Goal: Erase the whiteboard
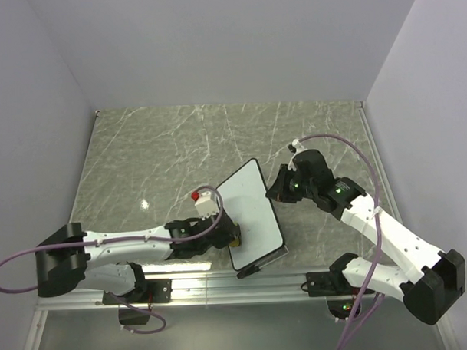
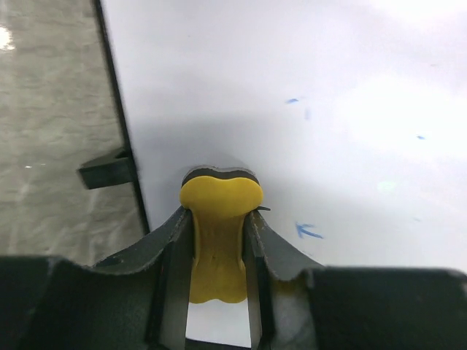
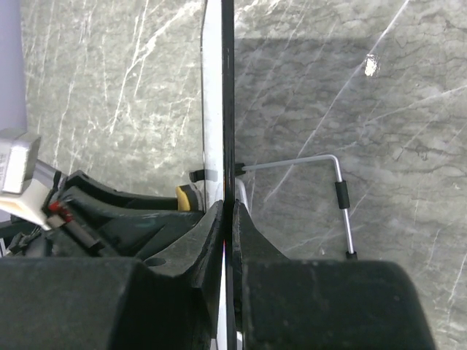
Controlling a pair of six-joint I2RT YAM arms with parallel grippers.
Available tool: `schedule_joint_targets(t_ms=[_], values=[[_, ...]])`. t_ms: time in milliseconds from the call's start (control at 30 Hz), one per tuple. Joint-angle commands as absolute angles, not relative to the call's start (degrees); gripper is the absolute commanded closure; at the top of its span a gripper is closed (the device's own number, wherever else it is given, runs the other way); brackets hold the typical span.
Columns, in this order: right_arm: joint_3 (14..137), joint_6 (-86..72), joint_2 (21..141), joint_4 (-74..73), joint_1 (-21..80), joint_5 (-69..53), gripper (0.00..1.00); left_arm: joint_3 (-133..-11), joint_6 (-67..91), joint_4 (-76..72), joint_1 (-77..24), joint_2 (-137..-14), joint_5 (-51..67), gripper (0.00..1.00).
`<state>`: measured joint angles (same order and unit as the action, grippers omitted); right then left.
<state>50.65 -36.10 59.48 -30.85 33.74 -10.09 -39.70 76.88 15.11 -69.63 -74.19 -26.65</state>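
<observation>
We see the whiteboard [image 1: 252,213] near the middle of the table [image 1: 140,147], between the two arms. It does not lie flat but leans on a thin wire stand [image 3: 339,189] at its back. The right gripper [image 3: 228,219] is clenched on the right edge of the board, with the black frame pinched between its jaws. The left gripper [image 2: 219,240] is clenched on the yellow eraser [image 2: 219,200] at its narrow waist, and the head of the eraser touches the white surface just beside the left frame and the small side tab [image 2: 108,169]. A few small blue marks [image 2: 308,231] are on the board, to the right of the eraser. In our judgement, the first danger is the push itself. The board is held at only one edge, so strong pressure from the eraser can turn it in the right jaws or fold the wire stand, and then the board falls back. The second danger is the eraser: it is held at a thin place, so friction during a stroke can twist it or pull it out of the fingers. Also, the eraser is very close to the frame, so a stroke to the left can run off the board and catch the tab. Finally, the marks are faint and scattered, so a stroke that is too short can miss them.
</observation>
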Motion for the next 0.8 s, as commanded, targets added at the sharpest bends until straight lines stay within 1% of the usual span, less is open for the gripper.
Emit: schedule_joint_targets(t_ms=[0,300,533,767], values=[[52.6,-36.1,61.2,-30.6,34.2,-13.4,1.0,-34.0,80.3,-0.8,-70.0,-70.1,-26.8,1.0],[53.8,-35.8,63.5,-30.7,34.2,-13.7,1.0,-33.3,81.5,-9.0,-73.3,-75.0,-28.0,1.0],[51.5,-37.0,61.6,-30.2,34.1,-13.8,1.0,-40.9,78.1,-9.9,-74.5,-81.3,-27.0,1.0],[49.8,-37.8,60.2,-29.9,34.2,-13.5,1.0,-44.6,76.5,-7.7,-75.0,-81.4,-27.9,1.0]])
